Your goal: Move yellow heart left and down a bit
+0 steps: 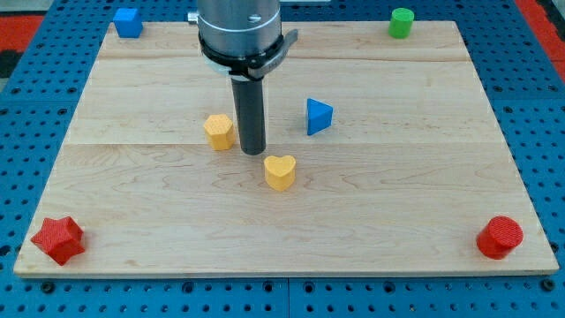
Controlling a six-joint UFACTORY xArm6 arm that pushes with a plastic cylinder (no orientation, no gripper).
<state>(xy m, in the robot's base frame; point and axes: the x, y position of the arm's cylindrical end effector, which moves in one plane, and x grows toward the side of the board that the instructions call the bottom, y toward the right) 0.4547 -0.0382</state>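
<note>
The yellow heart lies near the middle of the wooden board. My tip rests on the board just above and to the left of the heart, a small gap apart. A yellow hexagonal block sits close to the tip's left. A blue triangle lies above and to the right of the heart.
A blue cube sits at the top left corner, a green cylinder at the top right, a red star at the bottom left, a red cylinder at the bottom right. A blue pegboard surrounds the board.
</note>
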